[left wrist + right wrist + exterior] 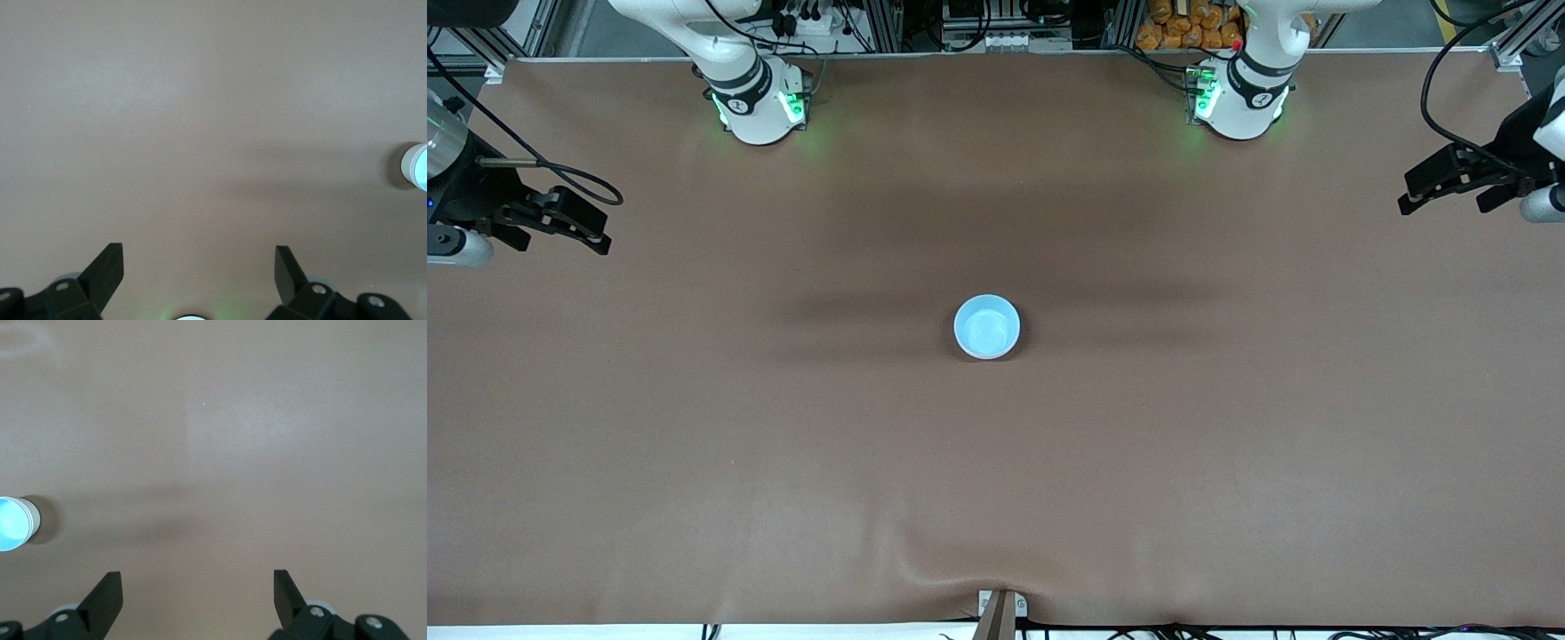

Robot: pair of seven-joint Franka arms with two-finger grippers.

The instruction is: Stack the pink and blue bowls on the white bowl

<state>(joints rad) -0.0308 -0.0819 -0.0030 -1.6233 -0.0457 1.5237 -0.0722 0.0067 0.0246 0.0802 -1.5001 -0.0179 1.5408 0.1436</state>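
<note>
One stack of bowls stands at the table's middle. From above only the light blue bowl [986, 326] shows, on top. In the right wrist view the blue bowl [9, 524] sits inside a white bowl's outer wall [31, 519]. The left wrist view shows the same white wall [407, 163] at the picture's edge. No pink bowl is visible. My left gripper [1405, 194] hangs open and empty over the left arm's end of the table, with its fingers spread wide [199, 248]. My right gripper [605, 229] hangs open and empty over the right arm's end, also spread wide [197, 573].
A brown mat [996, 462] covers the table, with a wrinkle and a small metal clamp [1000, 609] at the edge nearest the front camera. The two arm bases [758, 102] [1240, 98] stand along the table edge farthest from the front camera.
</note>
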